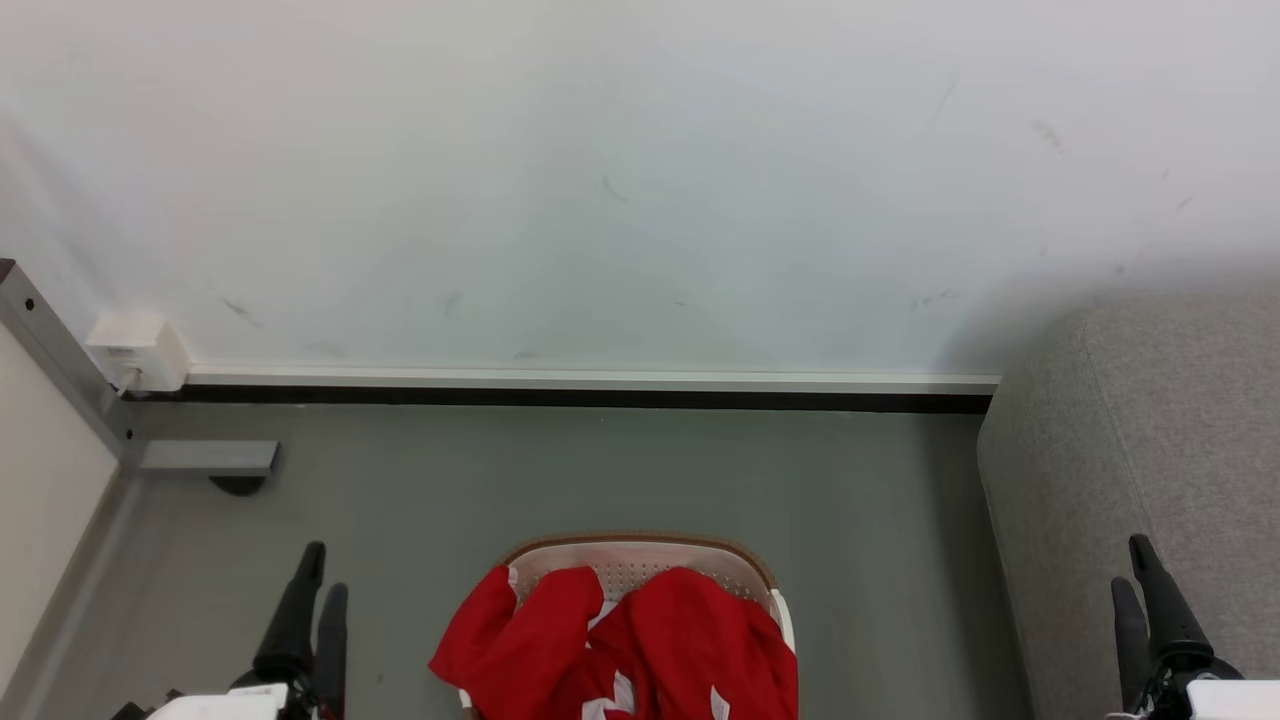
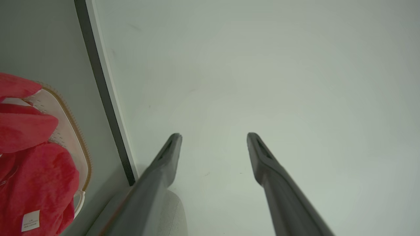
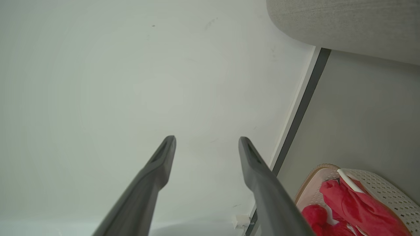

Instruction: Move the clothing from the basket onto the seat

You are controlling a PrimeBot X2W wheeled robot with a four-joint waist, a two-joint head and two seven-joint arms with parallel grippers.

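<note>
Red clothing [image 1: 640,650] with white patches is heaped in the white basket [image 1: 640,550], whose brown rim shows at the bottom centre of the head view. One red piece hangs over the basket's left edge. The grey seat [image 1: 1130,480] rises at the right. My left gripper [image 1: 322,580] stands open at the lower left, well clear of the basket. My right gripper [image 1: 1135,565] stands open at the lower right, in front of the seat. In the left wrist view the clothing [image 2: 29,170] shows a small white label inside the basket [image 2: 70,131]. The right wrist view shows clothing [image 3: 347,209], basket [image 3: 387,193] and seat [image 3: 344,23].
A white wall [image 1: 600,180] with a dark baseboard [image 1: 600,397] runs behind the basket. A white outlet box [image 1: 140,352] and a metal frame [image 1: 60,360] stand at the left. Grey floor [image 1: 500,470] lies open between the basket, wall and seat.
</note>
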